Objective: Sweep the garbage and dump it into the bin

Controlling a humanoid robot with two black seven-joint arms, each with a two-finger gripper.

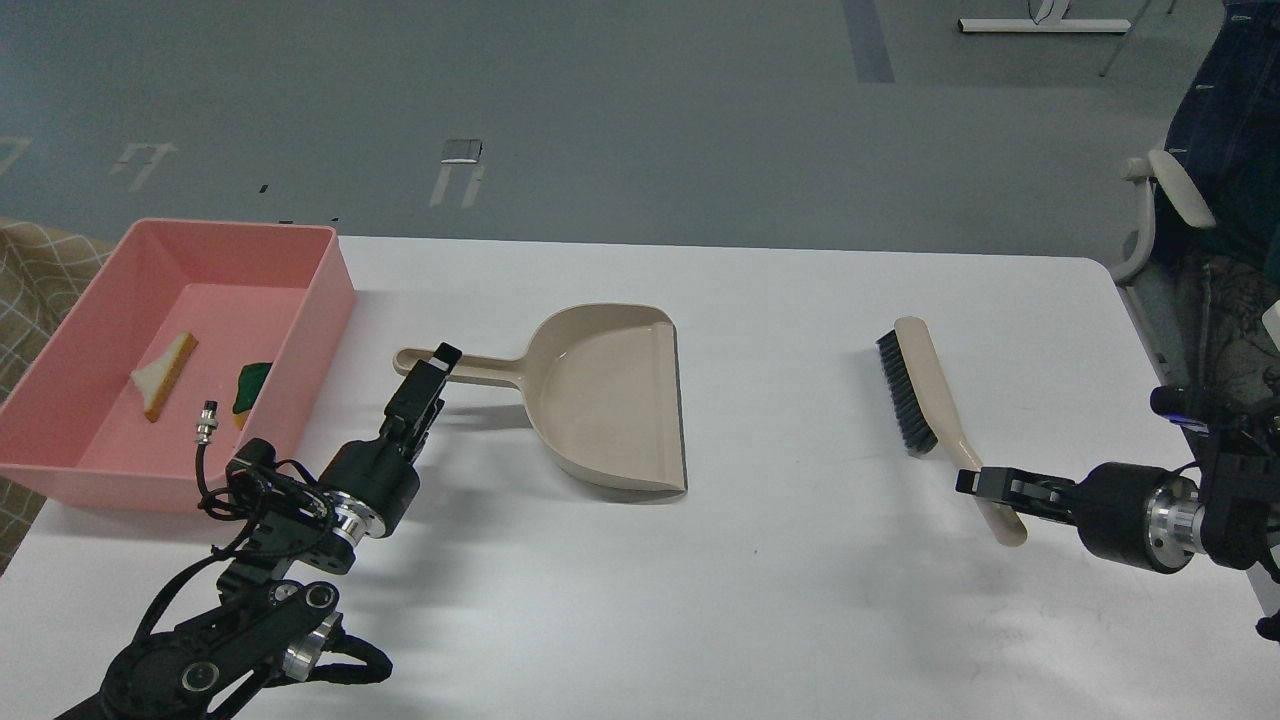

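Observation:
The pink bin (325, 290) stands at the table's left edge. Both pieces of garbage lie inside it: the whitish bread-like slice (163, 375) and the yellow scrap with its dark green side up (252, 385). The beige dustpan (610, 395) lies flat at the table's middle, its handle (485, 368) pointing left. My left gripper (432, 368) is at the end of that handle, and its dark fingers cannot be told apart. The beige brush (925, 385) lies on the table at the right. My right gripper (968, 483) crosses the brush handle near its end, and its finger gap is not visible.
The white table (780, 600) runs from the bin to the right edge. A chair (1165, 215) and a seated person's clothing are beyond the table's right corner. A checked cloth (40, 280) lies left of the bin. Grey floor is behind.

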